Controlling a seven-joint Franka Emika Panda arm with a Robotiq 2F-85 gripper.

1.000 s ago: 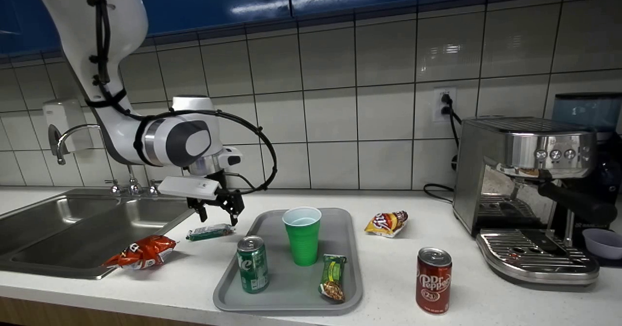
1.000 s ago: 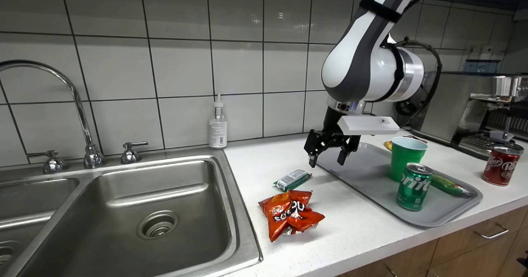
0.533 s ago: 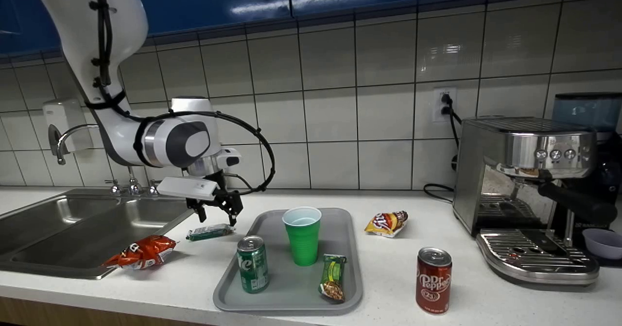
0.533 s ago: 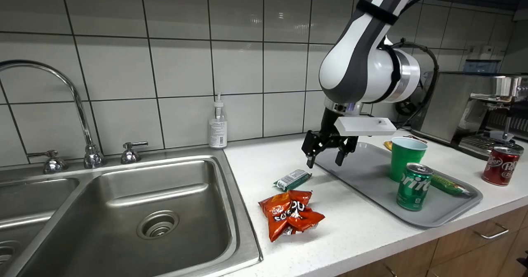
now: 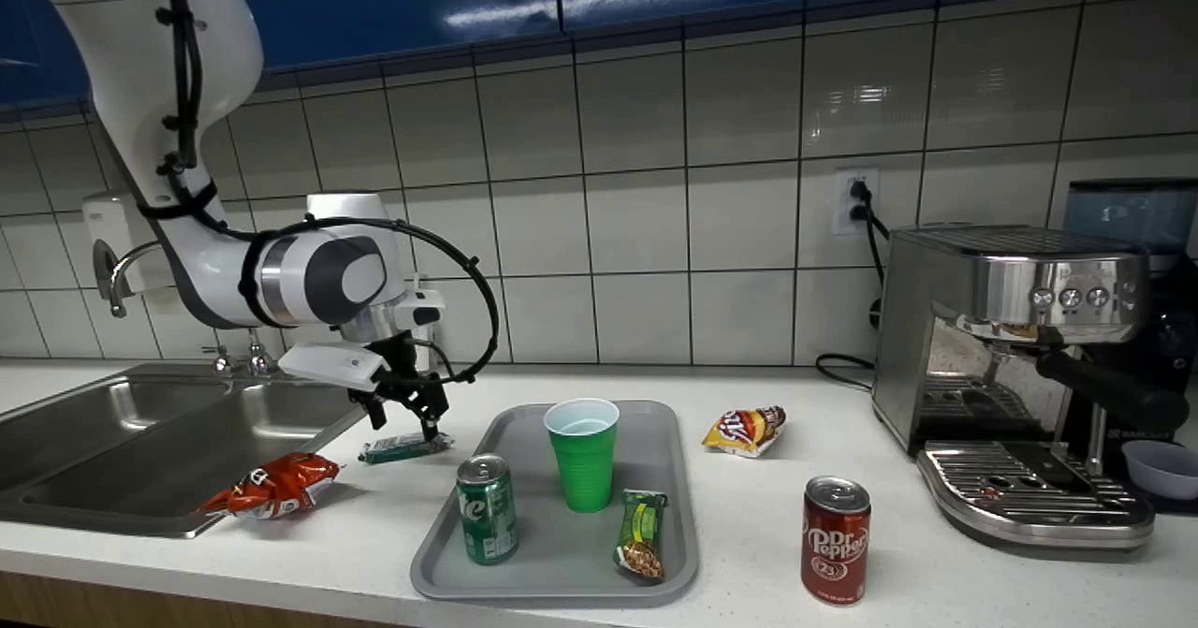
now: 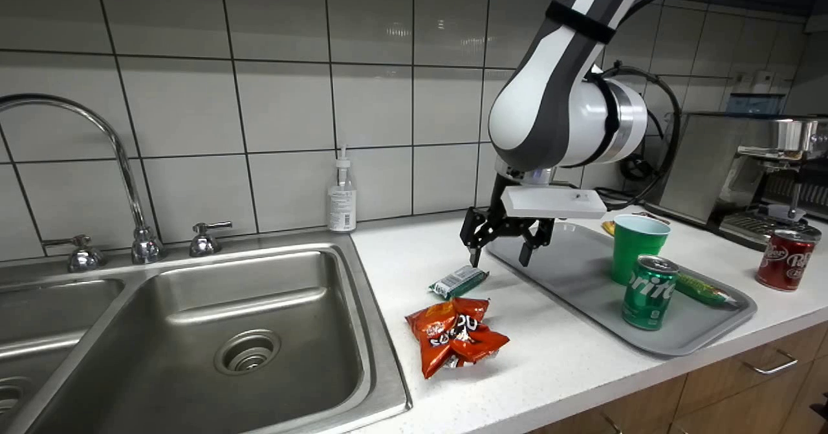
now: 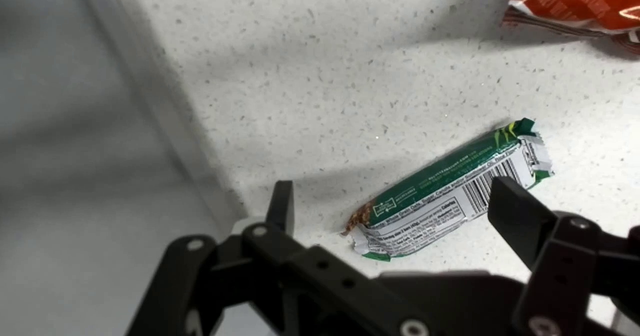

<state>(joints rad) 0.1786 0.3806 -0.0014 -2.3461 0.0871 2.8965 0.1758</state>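
My black gripper (image 5: 403,422) is open and empty, pointing down above the white counter. It also shows in an exterior view (image 6: 500,259) and in the wrist view (image 7: 392,191). Nearest to it is a green-and-white wrapped snack bar (image 7: 435,196), lying with its barcode side up. The bar shows in both exterior views (image 5: 398,448) (image 6: 458,282). In the wrist view the bar lies at a slant below the spread fingers; the right finger overlaps its barcode part. A red chip bag (image 6: 456,337) lies close to the bar, and its edge shows in the wrist view (image 7: 585,3).
A grey tray (image 5: 552,572) holds a green cup (image 5: 582,464), a green soda can (image 5: 487,511) and another green bar (image 5: 641,530). A yellow bag (image 5: 746,431), a Dr Pepper can (image 5: 835,544) and a coffee machine (image 5: 1020,272) stand beyond it. A steel sink (image 6: 259,330) borders the counter.
The arm and open gripper have moved left in both exterior views and slightly down, closer over the snack bar. The objects on the counter and tray have not moved.
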